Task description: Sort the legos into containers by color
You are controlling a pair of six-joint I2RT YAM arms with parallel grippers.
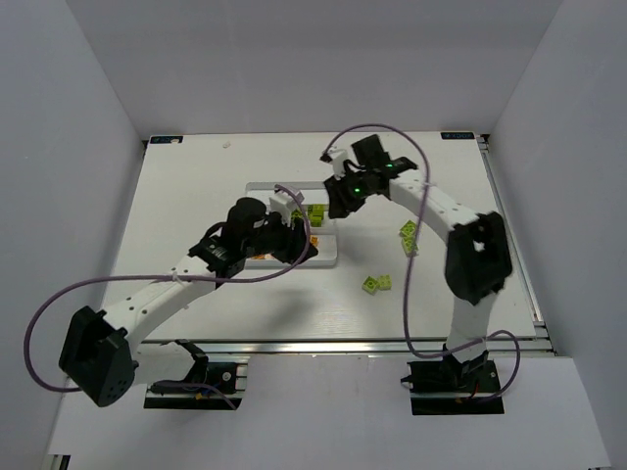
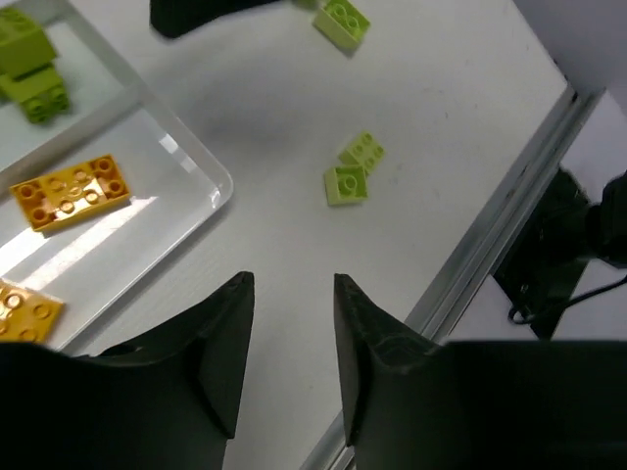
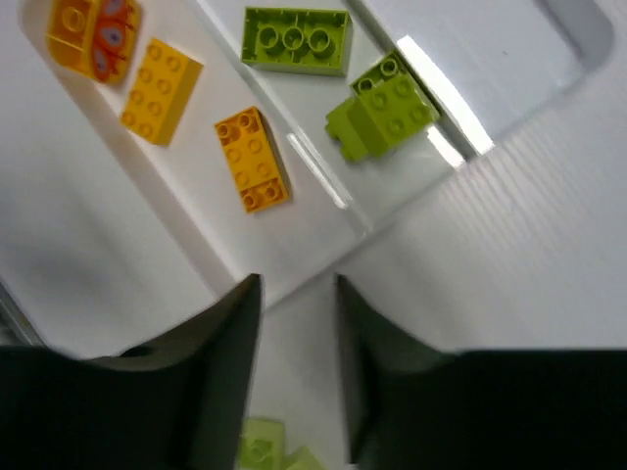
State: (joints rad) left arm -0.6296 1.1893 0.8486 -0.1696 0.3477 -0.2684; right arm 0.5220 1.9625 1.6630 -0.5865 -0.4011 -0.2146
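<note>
The white tray (image 1: 327,257) lies mid-table with both grippers over it. In the right wrist view three orange legos (image 3: 252,159) lie in one compartment, and at least three lime green ones (image 3: 384,106) lie across a ridge (image 3: 313,166) in the adjacent one. In the left wrist view, orange legos (image 2: 73,191) and green ones (image 2: 29,64) lie near the tray's corner (image 2: 211,186). Loose green legos (image 2: 353,171) (image 1: 377,284) (image 1: 409,235) lie on the table to the right. My left gripper (image 2: 294,294) (image 1: 299,243) is open and holds nothing, beside the tray's corner. My right gripper (image 3: 299,289) (image 1: 333,208) is open and holds nothing, over the tray's edge.
The table's metal front rail (image 2: 490,245) runs in front of the loose green pair. White walls enclose the table on three sides. The right arm's cable (image 1: 407,294) loops over the table beside the loose legos.
</note>
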